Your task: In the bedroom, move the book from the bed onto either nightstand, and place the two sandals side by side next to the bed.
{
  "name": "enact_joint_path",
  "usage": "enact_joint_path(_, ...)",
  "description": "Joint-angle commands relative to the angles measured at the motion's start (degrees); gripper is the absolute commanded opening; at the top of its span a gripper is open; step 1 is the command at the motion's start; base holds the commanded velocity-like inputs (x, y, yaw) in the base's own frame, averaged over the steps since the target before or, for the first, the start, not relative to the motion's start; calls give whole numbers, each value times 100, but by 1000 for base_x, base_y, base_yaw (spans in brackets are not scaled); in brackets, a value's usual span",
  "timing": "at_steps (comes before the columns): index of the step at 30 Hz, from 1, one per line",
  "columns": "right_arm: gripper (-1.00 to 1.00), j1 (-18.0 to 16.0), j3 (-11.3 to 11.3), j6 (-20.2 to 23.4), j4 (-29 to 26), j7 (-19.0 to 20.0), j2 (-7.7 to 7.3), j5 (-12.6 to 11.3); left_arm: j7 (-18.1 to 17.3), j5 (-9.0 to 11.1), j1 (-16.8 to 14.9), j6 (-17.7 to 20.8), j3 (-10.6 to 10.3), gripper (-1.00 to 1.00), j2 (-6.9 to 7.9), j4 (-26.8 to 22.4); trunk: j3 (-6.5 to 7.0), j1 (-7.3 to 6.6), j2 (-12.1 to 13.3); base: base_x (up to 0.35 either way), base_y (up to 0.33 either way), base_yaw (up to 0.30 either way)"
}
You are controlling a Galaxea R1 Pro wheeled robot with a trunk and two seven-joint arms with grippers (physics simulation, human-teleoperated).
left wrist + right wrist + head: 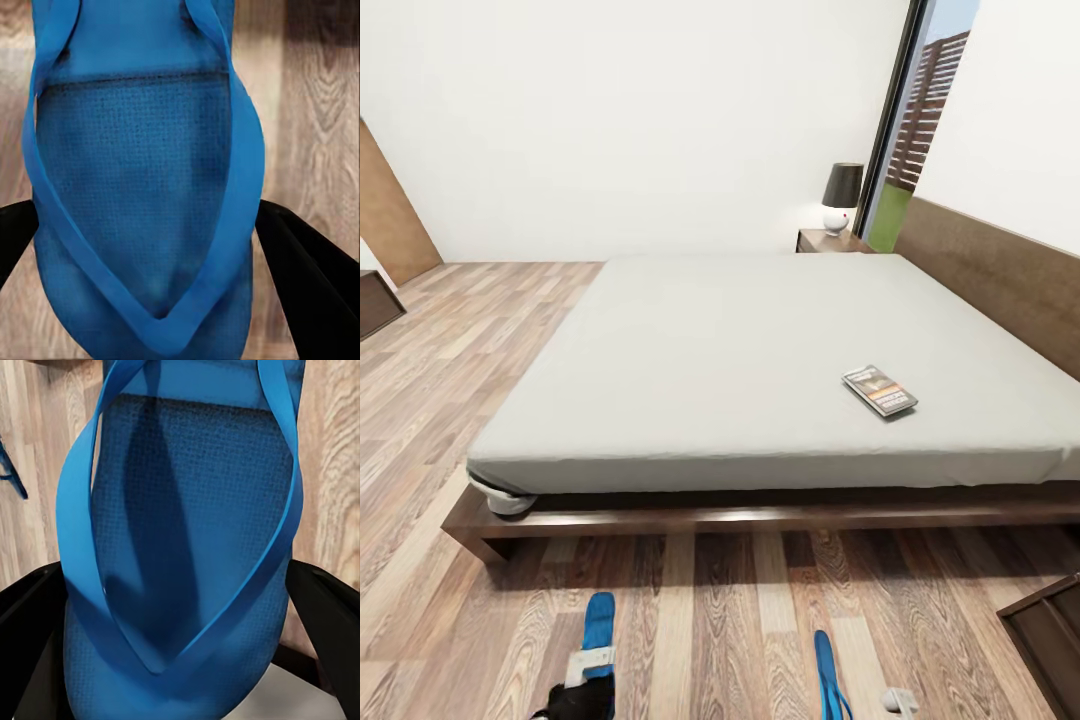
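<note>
both grippers pinch 1 sandal (142, 187) each by its edges; thin, floppy foam, so grip mid-sole. book (880, 390) sits near the bed's (760, 340) front edge.

Mattress (760, 370): plain off-white, no pattern. Bed frame (760, 515): dark brown wood. Headboard (1000, 270): brown, fine-grained. Book (880, 390): dark grey cover, orange band, white lettering. Floor (470, 350): brown-grey wood planks in mixed light and dark tones. Walls (640, 120): white. Window frame (895, 110): dark. Lamp (842, 195): dark shade on white base. Nightstand (825, 241): dark reddish-brown. Left sandal (146, 202): bright blue, fine textured weave on the footbed, blue straps. Right sandal (187, 547): same blue and weave. Gripper fingers (307, 277): black.
</note>
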Motion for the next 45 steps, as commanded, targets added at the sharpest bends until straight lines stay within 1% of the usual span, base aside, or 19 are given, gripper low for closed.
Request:
enact_joint_path(1,-100,-1,3,65,-2,28,-3,-48,439,62,-19,21,-47,-100,9,-146,-5,-1,-2,0,0,0)
enact_joint_path(5,-100,-1,-7,65,-2,28,-5,-48,1850,32,-47,4,-49,-100,-9,-395,-5,-1,-2,0,0,0)
enact_joint_path(7,-100,-1,-8,65,-2,33,-5,-48,2064,19,-50,-6,-61,-100,-23,-413,-5,-1,-2,0,0,0)
enact_joint_path(10,-100,-1,-9,65,-2,36,-5,-48,2185,-77,-51,-25,-73,-100,-15,-411,-5,-1,-2,0,0,0)
enact_joint_path(13,-100,-1,-14,65,-4,37,-5,-48,2213,-231,-53,-49,-68,-100,25,-409,-5,-1,-2,0,0,0)
enact_joint_path(17,-100,-1,-24,72,-7,37,-8,-48,2193,-294,-52,-185,-66,-100,207,-402,-5,-1,-2,0,0,0)
enact_joint_path(22,-100,-1,-47,150,-48,73,-22,-48,2180,-299,-52,-221,-66,-100,242,-387,-5,-1,-2,0,0,0)
enact_joint_path(24,-100,-7,-83,268,-109,90,-100,-52,2169,-300,-53,-196,-67,-100,239,-387,-5,-1,-2,0,0,0)
enact_joint_path(27,-100,-16,-103,868,-315,102,-278,-67,1904,-302,-52,-3,-66,-100,242,-407,-5,-1,-2,0,0,0)
enact_joint_path(29,-100,-18,-109,1426,-685,110,-426,-71,1543,-306,-63,342,-66,-100,248,-429,-5,-1,-2,0,0,0)
enact_joint_path(30,-100,-18,-118,1761,-990,116,-504,-77,1342,-307,-122,616,-65,-100,252,-439,-5,-1,-2,0,0,0)
enact_joint_path(32,-100,-19,-131,2033,-1278,122,-567,-113,1213,-308,-306,853,-65,-100,259,-440,-5,-1,-2,0,0,0)
enact_joint_path(34,-100,-19,-153,2188,-1419,124,-615,-262,1157,-304,-457,962,-65,-100,275,-428,-5,-1,-2,0,0,0)
enact_joint_path(36,-100,-19,-170,2478,-1581,130,-668,-632,1126,-296,-540,1011,-65,-100,284,-410,-5,-1,-2,0,0,0)
enact_joint_path(38,-100,-19,-174,2754,-1822,193,-681,-860,1119,-291,-558,1019,-62,-100,286,-404,-5,-1,-2,0,0,0)
enact_joint_path(40,-100,-19,-181,3063,-2054,437,-692,-1007,1122,-286,-565,1019,-55,-100,287,-401,-5,-1,-2,0,0,0)
enact_joint_path(41,-100,-19,-182,3206,-2143,636,-710,-1044,1119,-283,-567,1017,-52,-100,287,-401,-5,-1,-2,0,0,0)
enact_joint_path(42,-100,-19,-185,3378,-2249,965,-746,-1077,1117,-278,-567,1016,-50,-100,283,-404,-5,-1,-2,0,0,0)
enact_joint_path(45,-100,-19,-191,3584,-2356,1399,-933,-1106,1125,-275,-569,1016,-48,-100,280,-407,-5,-1,-2,0,0,0)
